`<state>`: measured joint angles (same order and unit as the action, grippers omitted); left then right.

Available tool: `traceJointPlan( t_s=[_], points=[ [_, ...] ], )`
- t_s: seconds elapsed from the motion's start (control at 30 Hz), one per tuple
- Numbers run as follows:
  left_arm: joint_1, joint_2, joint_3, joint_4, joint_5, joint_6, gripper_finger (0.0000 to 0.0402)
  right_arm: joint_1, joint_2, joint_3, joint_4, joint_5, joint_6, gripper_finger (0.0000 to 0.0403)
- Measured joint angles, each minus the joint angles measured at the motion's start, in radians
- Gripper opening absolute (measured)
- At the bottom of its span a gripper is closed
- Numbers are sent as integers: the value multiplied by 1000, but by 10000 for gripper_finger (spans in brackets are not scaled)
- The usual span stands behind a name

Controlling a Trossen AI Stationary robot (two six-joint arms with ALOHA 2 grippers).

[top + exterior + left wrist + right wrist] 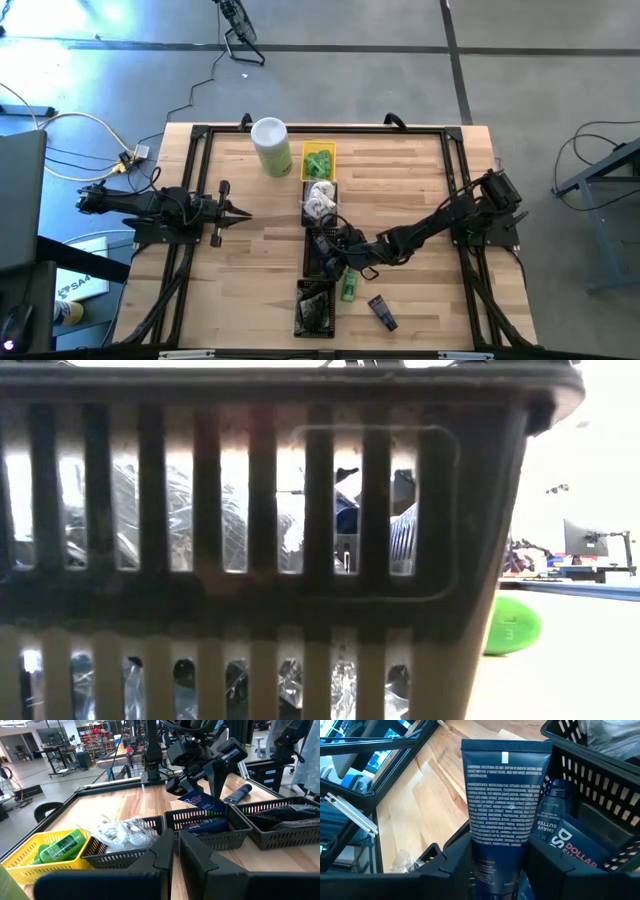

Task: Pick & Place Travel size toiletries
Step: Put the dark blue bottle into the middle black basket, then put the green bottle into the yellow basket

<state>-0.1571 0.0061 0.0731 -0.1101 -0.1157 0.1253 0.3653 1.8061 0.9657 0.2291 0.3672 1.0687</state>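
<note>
Dark blue plastic fills the right wrist view: a flat squeeze tube (502, 805) of shave butter, back label up, sits between the right gripper (495, 865)'s two fingers. They flank its lower end closely, but whether they pinch it or have just begun to let go I cannot tell. In the left wrist view the tube hangs partly over the rim of the middle black basket (205, 822), tilted, its crimped end toward the wood. Inside that basket lie more blue tubes (570, 845) of the same brand.

Outward along the row — the next black basket (125, 845) holds white crinkly wrapped pieces (320, 198), and the yellow basket (30, 855) holds green bottles (62, 847). A third black basket (315, 308) sits at the near end. Loose on the table near the right gripper are a green bottle (349, 288) and another blue tube (382, 313), both yet to be sorted. A pale-green canister (271, 147) stands to the left of the yellow basket.

The left gripper (172, 852) waits well apart at the table's left side, fingers pressed together.

The risk, as I judge it: the tube straddles the basket wall, so a release here could tip it onto the table instead of in. The gripper is also close to the rim and could nudge the light basket.
</note>
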Motion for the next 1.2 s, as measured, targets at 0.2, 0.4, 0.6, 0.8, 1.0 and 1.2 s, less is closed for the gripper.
traceJointPlan(
  t_s=[0.2,0.4,0.6,0.8,1.0,1.2],
  points=[
    [0,0,0,0,0,0,24,0,0,0,0,0,0,184],
    [0,0,0,0,0,0,24,0,0,0,0,0,0,193],
    [0,0,0,0,0,0,24,0,0,0,0,-3,-1,194],
    [0,0,0,0,0,0,24,0,-8,0,-1,-4,-1,190],
    [0,0,0,0,0,0,24,2,-74,0,-11,-18,-40,154],
    [0,0,0,0,0,0,24,20,-101,0,-66,-108,-19,86]
  ],
)
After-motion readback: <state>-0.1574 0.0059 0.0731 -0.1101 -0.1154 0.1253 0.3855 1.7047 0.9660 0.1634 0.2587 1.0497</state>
